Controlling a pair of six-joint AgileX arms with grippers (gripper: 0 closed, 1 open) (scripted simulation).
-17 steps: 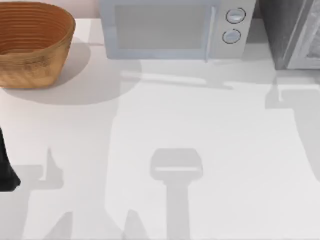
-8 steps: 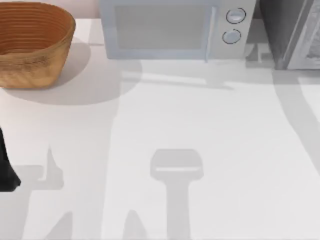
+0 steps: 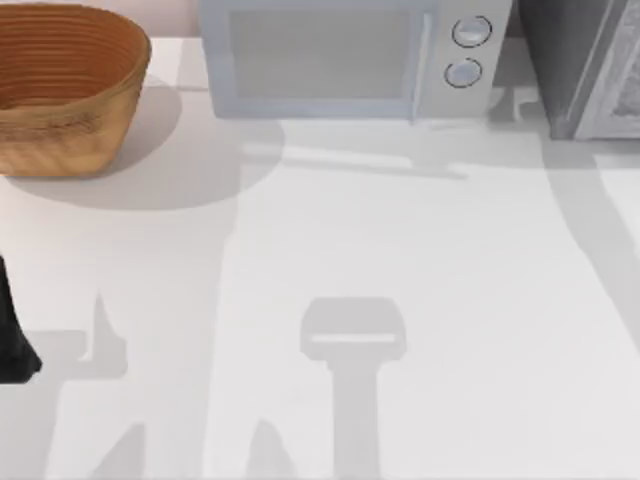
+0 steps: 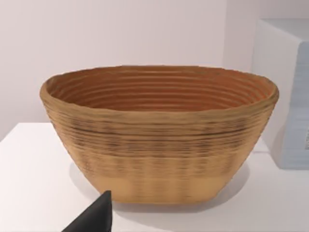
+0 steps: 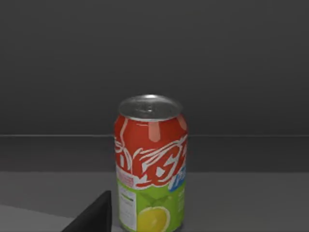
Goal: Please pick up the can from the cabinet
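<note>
the can [image 5: 150,164] stands upright on a dark grey floor with dark walls behind it, red on top and green below, its base cut off. i see one dark fingertip [image 5: 94,215] of my right gripper beside it and can't tell the finger spread. the cabinet [image 3: 585,65] sits at the white table's [image 3: 400,260] far right, cropped. my left arm [image 3: 12,335] waits at the left edge, facing a woven basket [image 4: 159,133]; its spread is unclear too.
</note>
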